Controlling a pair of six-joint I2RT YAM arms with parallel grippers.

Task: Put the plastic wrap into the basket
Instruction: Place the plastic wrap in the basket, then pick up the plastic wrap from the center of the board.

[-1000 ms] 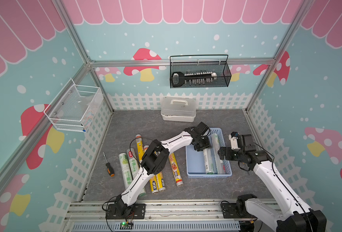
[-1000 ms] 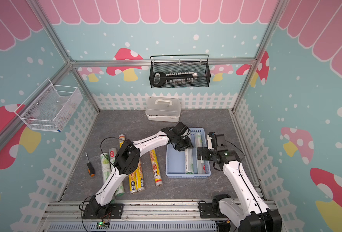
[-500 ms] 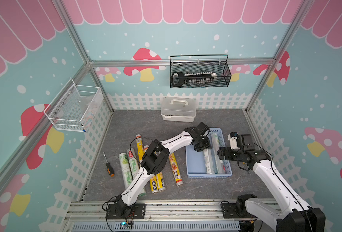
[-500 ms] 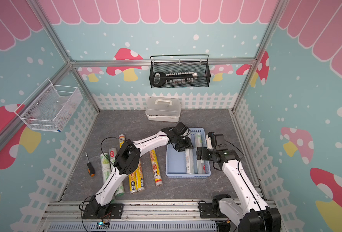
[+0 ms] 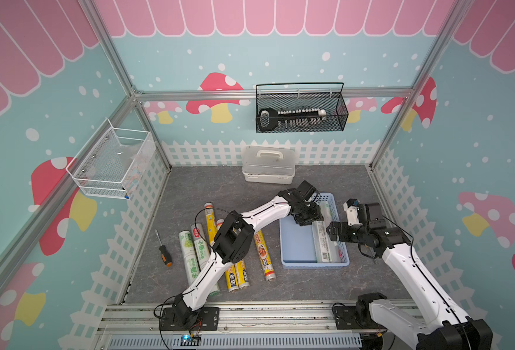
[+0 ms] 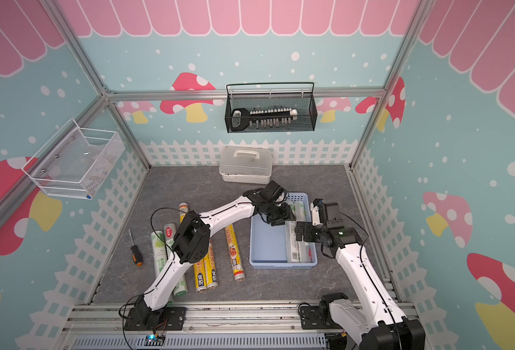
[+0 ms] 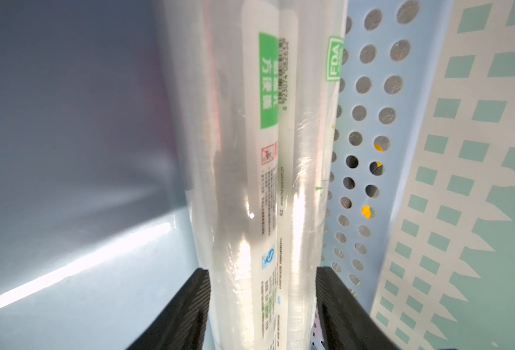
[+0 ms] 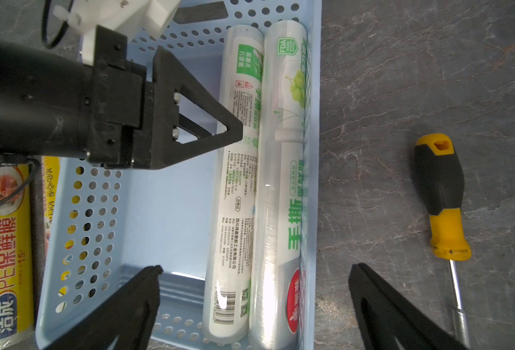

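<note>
The light-blue basket [image 5: 313,265] [image 6: 280,264] [image 8: 171,212] holds two white-and-green rolls of plastic wrap side by side along its right wall [image 8: 238,181] [image 8: 283,181] [image 5: 322,242]. My left gripper [image 5: 309,216] [image 6: 280,216] [image 7: 262,272] reaches into the basket's far end. It is open, with its black fingers [image 7: 189,303] standing close on either side of the inner roll [image 7: 235,181], which rests on the basket floor. My right gripper [image 5: 331,233] [image 6: 300,231] [image 8: 256,268] hovers wide open and empty over the basket's right side. Several more rolls, yellow [image 5: 265,257] and white-green [image 5: 189,254], lie on the floor to the left.
A screwdriver with an orange-and-black handle [image 5: 163,253] lies left of the rolls, and a yellow-and-black one [image 8: 437,194] lies right of the basket. A white lidded box [image 5: 268,165] stands at the back wall. A black wire basket [image 5: 300,112] and a white wire basket [image 5: 110,163] hang on the walls.
My left gripper's jaws have widened around the white-and-green roll, which now lies flat beside the other roll. The right gripper has barely shifted.
</note>
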